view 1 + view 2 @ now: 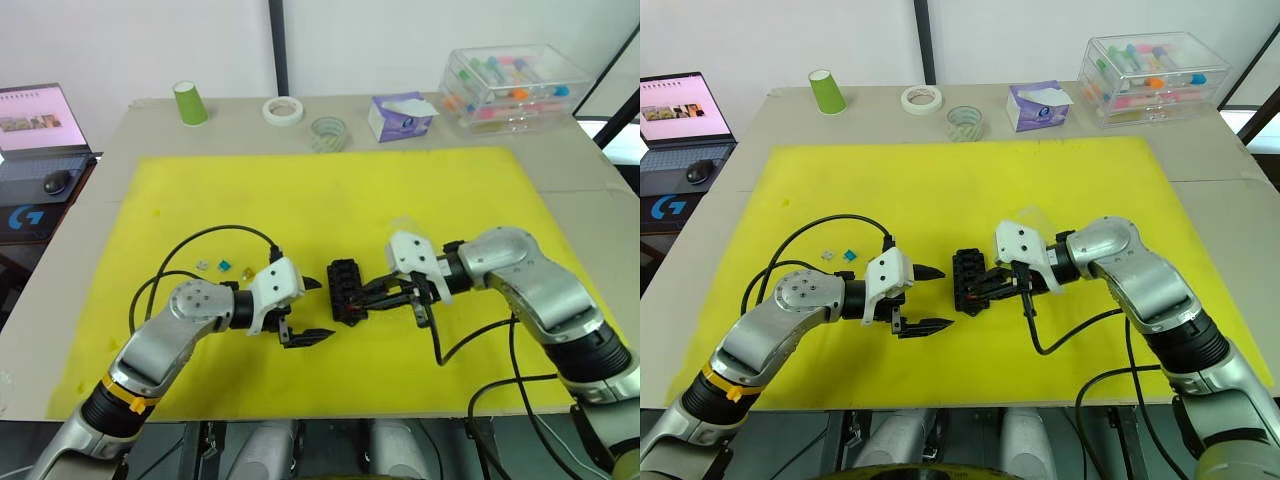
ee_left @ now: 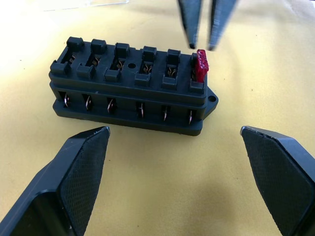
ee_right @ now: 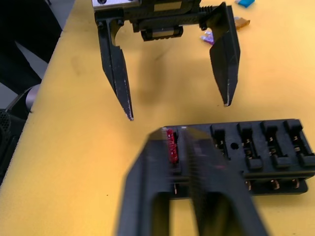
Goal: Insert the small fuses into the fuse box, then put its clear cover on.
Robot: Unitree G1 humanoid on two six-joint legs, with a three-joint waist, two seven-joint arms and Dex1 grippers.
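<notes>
The black fuse box (image 1: 345, 288) lies mid-mat between my two grippers. A red fuse (image 2: 201, 65) stands in its end slot; the other slots look bare. My right gripper (image 2: 202, 46) hovers just over that fuse, fingers a narrow gap apart, holding nothing. On the box's other side, my left gripper (image 1: 322, 309) is wide open and a short way off. Several small fuses (image 1: 222, 266) lie loose on the mat just beyond my left gripper. The clear cover (image 1: 1037, 214) rests on the mat just beyond my right wrist.
A yellow mat (image 1: 330, 190) covers most of the table. Along the far edge stand a green cup (image 1: 189, 102), two tape rolls (image 1: 283, 110), a tissue pack (image 1: 400, 116) and a clear storage box (image 1: 512, 88). A laptop (image 1: 35, 135) sits off the table's left.
</notes>
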